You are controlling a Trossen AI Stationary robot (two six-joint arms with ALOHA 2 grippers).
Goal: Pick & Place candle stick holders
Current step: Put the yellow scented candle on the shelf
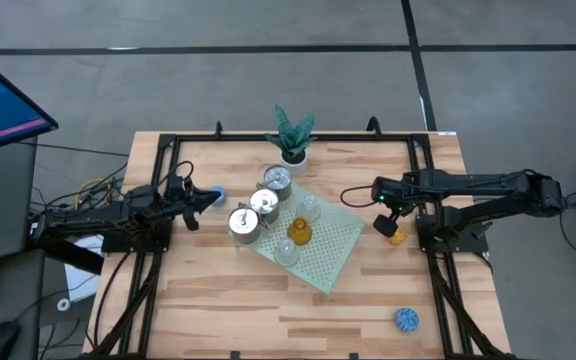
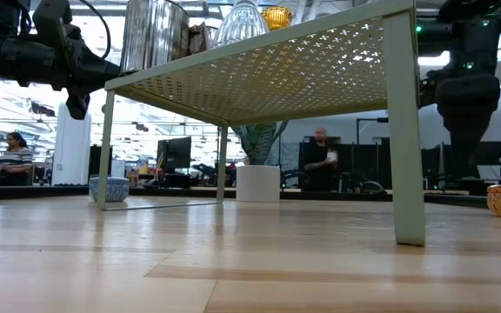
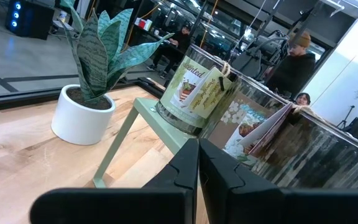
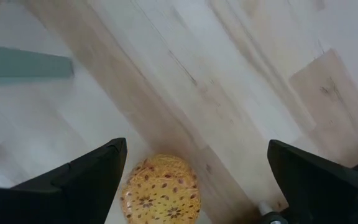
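On the raised pale green perforated mat (image 1: pixel 333 245) stand three shiny silver holders (image 1: pixel 264 201), clear glass holders (image 1: pixel 309 208) and an amber one (image 1: pixel 299 232). An orange speckled holder (image 4: pixel 160 190) stands on the table below my right gripper (image 4: pixel 196 149). That gripper points down, open, above the holder and apart from it. A blue holder (image 1: pixel 219 192) sits on the table under the tip of my left gripper (image 1: pixel 211 199). My left gripper is shut and level and points at the silver holders (image 3: pixel 194 93). Another blue bumpy holder (image 1: pixel 406 320) sits near the front right.
A green-leaved plant in a white pot (image 1: pixel 292 150) stands behind the mat at the table's far side. The mat rests on thin legs (image 2: pixel 404 130), with open space beneath it. People and desks show in the room beyond the table.
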